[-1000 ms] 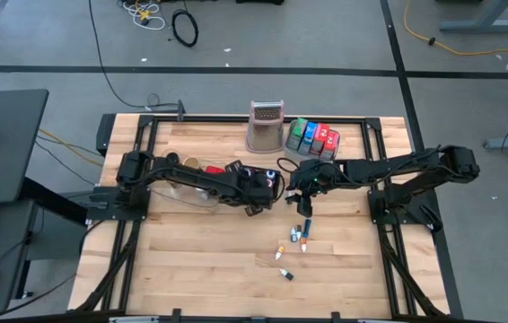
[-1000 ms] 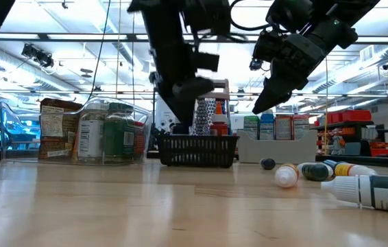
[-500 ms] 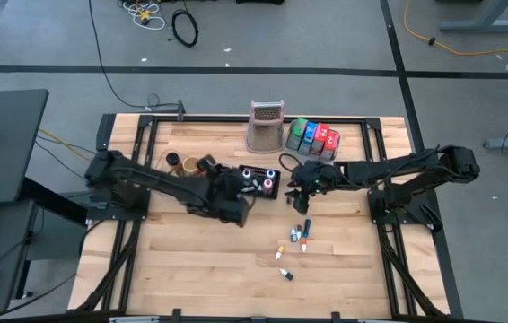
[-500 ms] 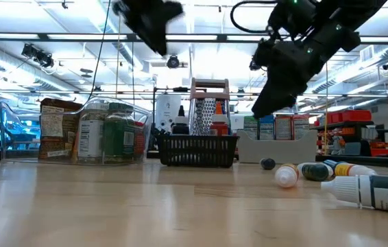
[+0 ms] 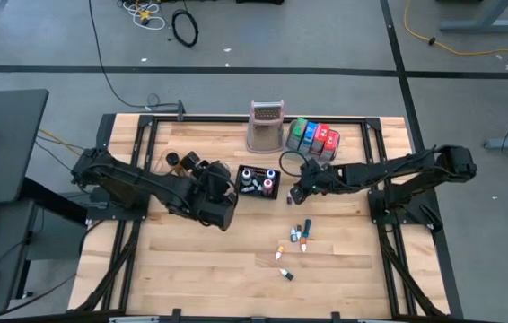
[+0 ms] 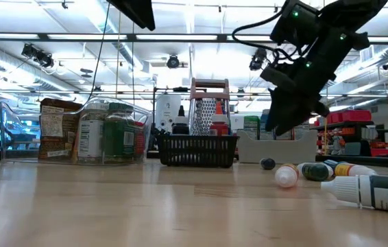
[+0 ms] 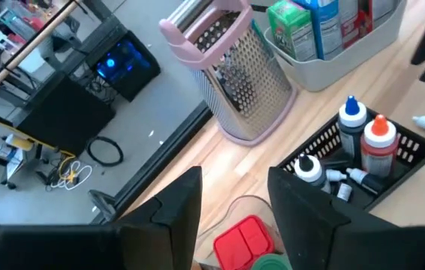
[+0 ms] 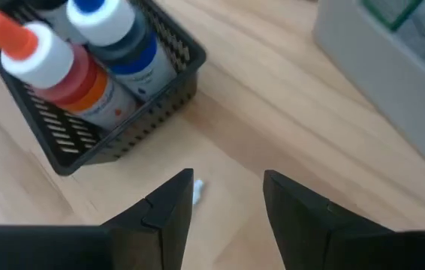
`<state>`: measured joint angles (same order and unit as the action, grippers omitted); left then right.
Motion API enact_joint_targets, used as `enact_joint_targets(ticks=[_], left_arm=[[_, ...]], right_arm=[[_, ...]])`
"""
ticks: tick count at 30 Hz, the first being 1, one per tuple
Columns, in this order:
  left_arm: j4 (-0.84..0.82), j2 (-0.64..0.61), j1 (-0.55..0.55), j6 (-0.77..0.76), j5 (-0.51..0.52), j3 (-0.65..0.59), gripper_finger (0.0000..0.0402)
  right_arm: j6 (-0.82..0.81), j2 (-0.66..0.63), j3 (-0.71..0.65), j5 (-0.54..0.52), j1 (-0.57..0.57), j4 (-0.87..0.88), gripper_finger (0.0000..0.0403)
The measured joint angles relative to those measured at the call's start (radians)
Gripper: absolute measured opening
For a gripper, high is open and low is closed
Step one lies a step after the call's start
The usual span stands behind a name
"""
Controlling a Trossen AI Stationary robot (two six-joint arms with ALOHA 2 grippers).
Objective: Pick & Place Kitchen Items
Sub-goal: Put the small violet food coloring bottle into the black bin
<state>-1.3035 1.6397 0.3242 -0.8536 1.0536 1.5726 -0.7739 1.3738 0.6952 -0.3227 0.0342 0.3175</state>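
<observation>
Black mesh basket (image 5: 258, 180) mid-worktop: small capped bottles (image 7: 363, 139) upright inside. Grey tray (image 5: 313, 137): green, blue, red packets (image 5: 313, 135). Clear tub (image 6: 77, 134): lidded jars (image 6: 105, 134). More bottles (image 5: 297, 235) loose on worktop (image 5: 236, 260). Left claw (image 7: 235, 199), right claw (image 8: 227, 191): parted, empty.

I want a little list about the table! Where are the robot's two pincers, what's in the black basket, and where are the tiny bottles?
left pincer: open, empty, raised over the jars at the table's left
right pincer: open, empty, hanging beside the black basket
in the basket: small bottles, blue and orange caps showing
loose bottles: lying on the wood, nearer the table's front than the basket
box grater: upright at the back edge
grey tray: green, blue and red packets inside
</observation>
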Motion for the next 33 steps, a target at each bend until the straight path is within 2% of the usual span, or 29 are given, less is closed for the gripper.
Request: enact_joint_targets(ticks=[9, 14, 21, 25, 33], left_arm=[[0.012, 0.0, -0.001, -0.003, 0.004, 0.0, 0.0164], [0.012, 0.0, -0.001, -0.003, 0.004, 0.0, 0.0164], [0.012, 0.0, -0.001, -0.003, 0.004, 0.0, 0.0164], [0.013, 0.0, -0.001, -0.003, 0.004, 0.0, 0.0164], [0.015, 0.001, -0.001, -0.003, 0.004, 0.0, 0.0164]], right_arm=[[-0.067, 0.142, 0.0, 0.004, -0.061, -0.097, 0.0171], [-0.091, 0.222, 0.0, 0.067, -0.085, -0.186, 0.0171], [-0.106, 0.305, 0.006, 0.051, -0.093, -0.219, 0.0169], [-0.063, 0.316, 0.006, 0.039, -0.093, -0.219, 0.015], [-0.021, 0.313, 0.003, 0.04, -0.091, -0.222, 0.0082]])
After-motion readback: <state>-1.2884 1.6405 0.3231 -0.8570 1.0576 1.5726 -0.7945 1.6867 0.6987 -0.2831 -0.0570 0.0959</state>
